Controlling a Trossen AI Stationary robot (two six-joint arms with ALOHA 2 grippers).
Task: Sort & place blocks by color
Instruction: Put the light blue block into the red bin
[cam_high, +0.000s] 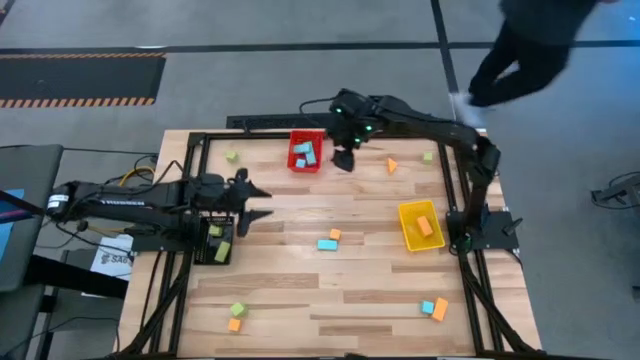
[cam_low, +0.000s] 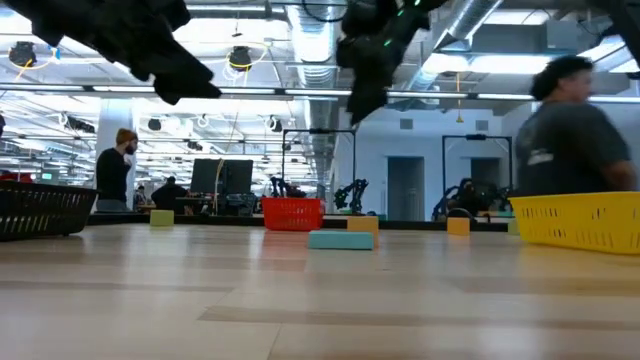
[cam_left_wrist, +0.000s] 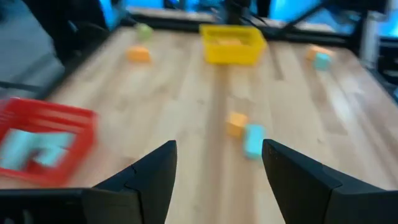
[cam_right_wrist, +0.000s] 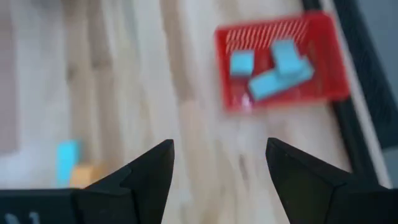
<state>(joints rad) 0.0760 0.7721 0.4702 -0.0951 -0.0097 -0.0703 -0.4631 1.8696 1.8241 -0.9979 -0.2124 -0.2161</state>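
Small light-blue, orange and yellow-green blocks lie scattered on the wooden table. A light-blue bar (cam_high: 327, 244) and an orange cube (cam_high: 335, 234) rest flat at mid-table. My right gripper (cam_high: 343, 162) hangs open, high above the table, just right of the red bin (cam_high: 306, 152). Three light-blue blocks (cam_right_wrist: 273, 68) lie in that bin. My left gripper (cam_high: 266, 202) stands open at the table's left, by the black bin (cam_high: 215, 243). It points toward the right, and the bar (cam_left_wrist: 253, 140) and cube (cam_left_wrist: 236, 123) lie ahead of it. Both grippers hold nothing.
The yellow bin (cam_high: 420, 225) at the right holds an orange block. Loose blocks lie near the far edge (cam_high: 391, 165), at the near left (cam_high: 238, 311) and at the near right (cam_high: 434, 308). A person (cam_low: 565, 130) walks beyond the table's far right corner.
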